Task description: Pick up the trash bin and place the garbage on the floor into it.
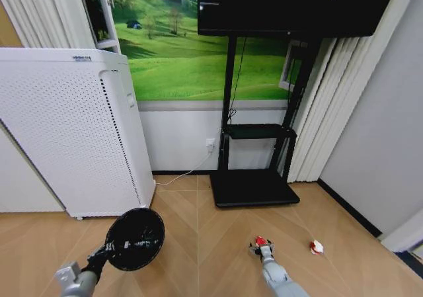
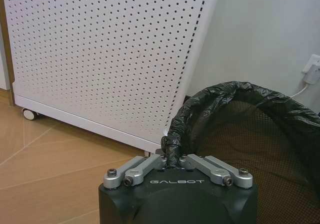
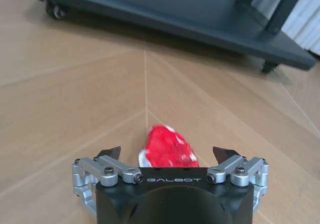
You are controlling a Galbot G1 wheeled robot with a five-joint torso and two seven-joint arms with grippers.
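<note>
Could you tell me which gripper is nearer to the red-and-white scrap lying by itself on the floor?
The right. The right gripper hovers just beside that scrap, open around another red scrap; the left gripper is across the floor, holding the trash bin.

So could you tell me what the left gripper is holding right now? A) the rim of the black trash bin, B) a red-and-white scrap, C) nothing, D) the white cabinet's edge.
A: in the left wrist view the left gripper has its fingers pinched shut on the bag-lined rim of the trash bin, held off the floor.
</note>
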